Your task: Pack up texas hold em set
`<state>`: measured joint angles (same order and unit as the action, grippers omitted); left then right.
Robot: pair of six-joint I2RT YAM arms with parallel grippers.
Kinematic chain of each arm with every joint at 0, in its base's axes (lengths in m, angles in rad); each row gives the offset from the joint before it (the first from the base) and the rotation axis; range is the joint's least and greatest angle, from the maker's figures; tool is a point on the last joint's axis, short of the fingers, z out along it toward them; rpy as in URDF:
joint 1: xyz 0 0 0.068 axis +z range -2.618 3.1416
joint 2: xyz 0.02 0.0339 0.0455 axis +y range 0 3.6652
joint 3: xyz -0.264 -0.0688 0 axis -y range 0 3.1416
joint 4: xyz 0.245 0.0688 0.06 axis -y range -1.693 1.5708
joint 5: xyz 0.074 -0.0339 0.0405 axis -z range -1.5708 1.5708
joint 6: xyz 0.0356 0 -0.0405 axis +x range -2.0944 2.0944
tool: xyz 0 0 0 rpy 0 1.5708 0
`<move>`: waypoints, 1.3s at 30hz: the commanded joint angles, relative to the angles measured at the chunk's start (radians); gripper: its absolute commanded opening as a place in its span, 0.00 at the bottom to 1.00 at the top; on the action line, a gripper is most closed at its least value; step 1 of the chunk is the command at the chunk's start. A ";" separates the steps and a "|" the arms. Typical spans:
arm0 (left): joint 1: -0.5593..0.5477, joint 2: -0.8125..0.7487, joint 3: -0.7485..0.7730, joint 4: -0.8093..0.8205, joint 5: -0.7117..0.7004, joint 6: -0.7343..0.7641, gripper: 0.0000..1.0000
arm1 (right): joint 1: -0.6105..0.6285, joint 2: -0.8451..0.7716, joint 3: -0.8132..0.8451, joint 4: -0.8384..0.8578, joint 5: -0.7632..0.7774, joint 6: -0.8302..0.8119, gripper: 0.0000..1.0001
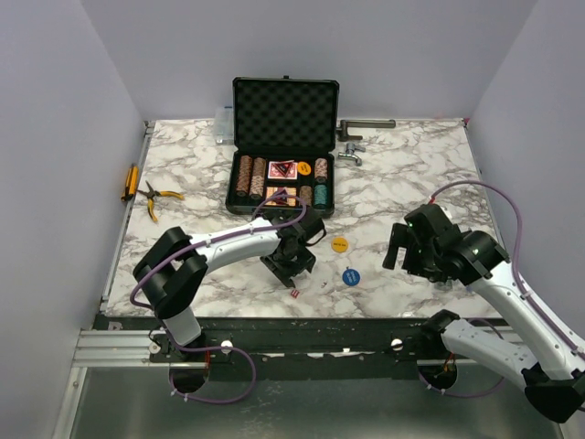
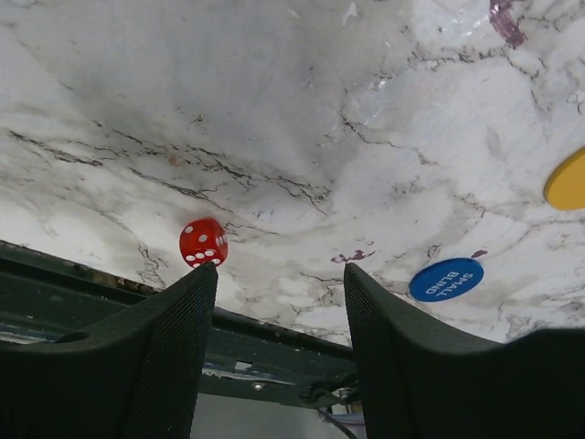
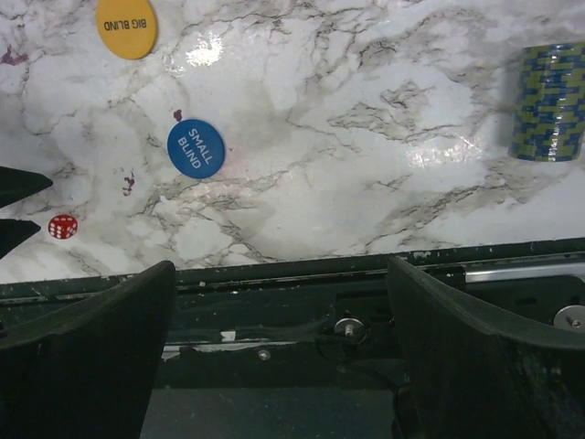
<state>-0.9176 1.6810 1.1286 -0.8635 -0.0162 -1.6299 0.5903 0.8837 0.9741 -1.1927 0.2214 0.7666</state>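
Since the red die point(image 1: 294, 293) lies nearest me, right by the near edge of the marble table point(image 1: 411, 174), I start there. My left gripper point(image 1: 291, 265) hangs just above and beyond it with its fingers apart and nothing between them. On the left wrist view the die sits just past the tip of one finger point(image 2: 174, 329), outside the gap.

To the right of the die lies the blue disc point(image 1: 351, 275), marked SMALL BLIND, and a little farther off the yellow disc point(image 1: 339, 244), marked BIG BLIND. Both lie flat on the marble.

Over the right side of the table my right gripper point(image 1: 395, 249) is spread wide and empty. Its wrist view shows a chip stack point(image 3: 548, 102) lying on its side alone on the marble, well right of the discs.

At the far middle the case point(image 1: 285, 114) stands open, its foam-lined lid upright. Its tray holds brown chip stacks point(image 1: 250, 176) on the left, cards point(image 1: 281, 170) in the middle and teal chips point(image 1: 321, 194) on the right.

Pliers point(image 1: 157, 197) lie left of the case, and metal tools point(image 1: 361, 137) lie to its right.
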 commanded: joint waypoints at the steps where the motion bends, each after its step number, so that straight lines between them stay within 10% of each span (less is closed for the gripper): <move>1: 0.009 0.020 0.021 -0.105 -0.019 -0.163 0.58 | 0.008 -0.049 -0.003 -0.056 0.043 0.007 1.00; 21: 0.002 -0.029 0.152 -0.294 -0.106 -0.122 0.63 | 0.007 -0.048 -0.047 -0.059 -0.014 -0.006 1.00; 39: -0.066 0.070 -0.031 -0.035 -0.062 -0.021 0.56 | 0.008 0.061 -0.039 0.012 -0.050 -0.045 1.00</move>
<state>-0.9775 1.7046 1.1046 -0.9955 -0.0883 -1.7023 0.5903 0.9447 0.9249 -1.2003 0.1932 0.7399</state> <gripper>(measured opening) 0.572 0.997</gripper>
